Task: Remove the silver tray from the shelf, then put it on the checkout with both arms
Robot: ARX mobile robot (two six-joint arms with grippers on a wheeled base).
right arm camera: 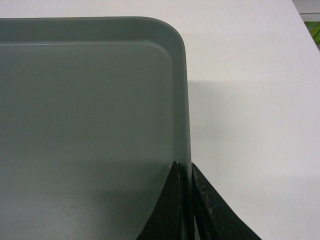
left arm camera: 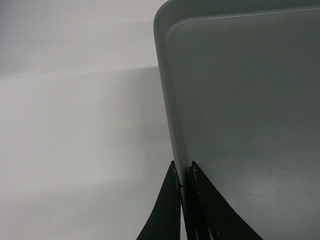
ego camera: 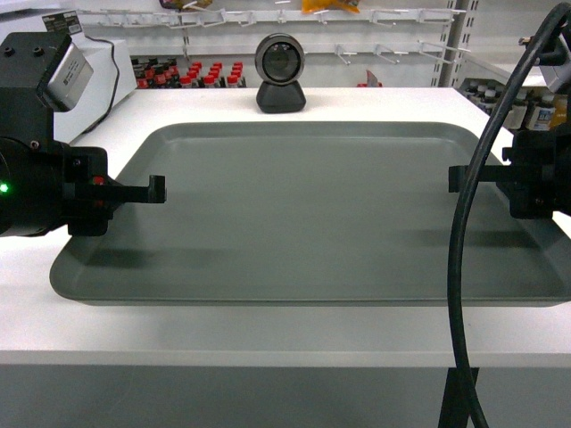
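Silver tray [ego camera: 312, 214] lies flat on the white checkout tabletop [ego camera: 268, 334], long side across the view, with the round grey camera [ego camera: 280, 73] on its black base just past the far rim at 12 o'clock. Left claw [ego camera: 157, 189] sits at the tray's 9 o'clock edge, right claw [ego camera: 457, 178] at the 3 o'clock edge, partly behind the thick black cable [ego camera: 464, 267].

Left wrist view: the two black fingers [left arm camera: 167, 210] straddle the tray rim [left arm camera: 165, 100], one outside, one inside, closed down on the lip. Right wrist view: same, fingers [right arm camera: 212, 210] pinching the rim [right arm camera: 186, 100] near the far right corner. Both claws clamped on the tray.

Step in hand, as I judge it: finish the placement and let go. The tray seems to rest on the tabletop already, though I cannot tell whether the held edges are fully down.

To do it well:
- lower both sides level, no tilt
- part both claws together so the tray doesn't skid sideways
- back out straight toward 9 and 3 o'clock, clearing the rim before lifting
- watch the cable near the right edge; it could drag the tray.
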